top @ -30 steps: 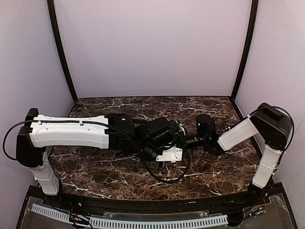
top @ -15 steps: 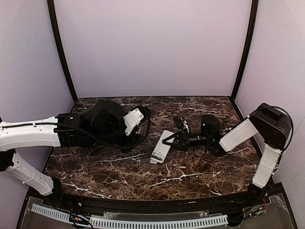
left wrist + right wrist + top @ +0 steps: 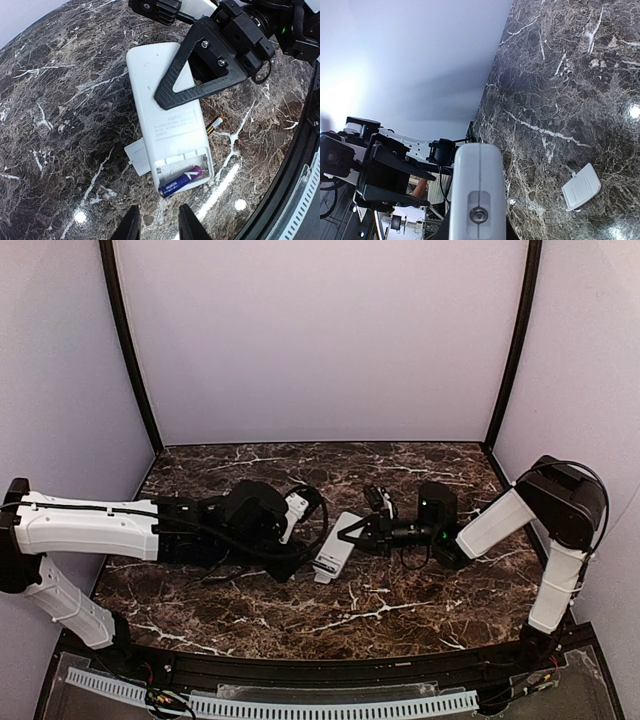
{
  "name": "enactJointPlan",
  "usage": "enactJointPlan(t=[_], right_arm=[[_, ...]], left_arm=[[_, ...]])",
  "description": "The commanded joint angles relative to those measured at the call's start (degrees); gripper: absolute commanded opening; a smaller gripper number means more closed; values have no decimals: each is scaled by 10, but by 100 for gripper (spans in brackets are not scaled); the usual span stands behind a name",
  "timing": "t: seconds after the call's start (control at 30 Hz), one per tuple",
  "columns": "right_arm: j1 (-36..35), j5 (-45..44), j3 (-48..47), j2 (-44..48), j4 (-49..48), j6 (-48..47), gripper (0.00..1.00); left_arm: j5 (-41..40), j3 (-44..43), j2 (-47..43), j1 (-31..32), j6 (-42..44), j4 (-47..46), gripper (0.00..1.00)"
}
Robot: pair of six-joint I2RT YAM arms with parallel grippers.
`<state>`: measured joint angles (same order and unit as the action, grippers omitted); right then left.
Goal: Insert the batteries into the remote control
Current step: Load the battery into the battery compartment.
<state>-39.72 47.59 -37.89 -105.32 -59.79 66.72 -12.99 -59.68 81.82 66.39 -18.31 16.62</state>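
The remote control [image 3: 167, 107] is held back up above the marble, its battery compartment open at the end nearest my left gripper. One purple-and-blue battery [image 3: 181, 181] sits slanted in the compartment, its blue end poking over the rim. A second battery [image 3: 216, 124] lies on the table below the remote. My left gripper [image 3: 157, 226] hovers just short of the open end, open with nothing between its fingers. My right gripper [image 3: 355, 531] is shut on the remote's far end [image 3: 479, 190], one black finger [image 3: 197, 75] lying across its back.
The small white cover piece [image 3: 137, 156] lies flat on the table below the remote, and the cover [image 3: 581, 186] also shows in the right wrist view. The table's dark front rail [image 3: 300, 165] runs close by.
The left arm, over the remote a second ago, swung away to the left and has come back toward the remote's open end. The right arm and remote have barely moved.
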Motion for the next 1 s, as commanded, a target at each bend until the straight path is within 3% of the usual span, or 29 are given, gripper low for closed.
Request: enactJointPlan(t=[0.0,0.37,0.97], right_arm=[[-8,-7,-15,2,-12,3,0],[-10,-4,-16,9,-7,2,0],[-9,-2,-10,15,-8,0,0]], left_arm=[[5,-39,27,2,-24,28,24],[11,-62,58,1,-25,45,15],[11,-62,77,1,-36,53,15]])
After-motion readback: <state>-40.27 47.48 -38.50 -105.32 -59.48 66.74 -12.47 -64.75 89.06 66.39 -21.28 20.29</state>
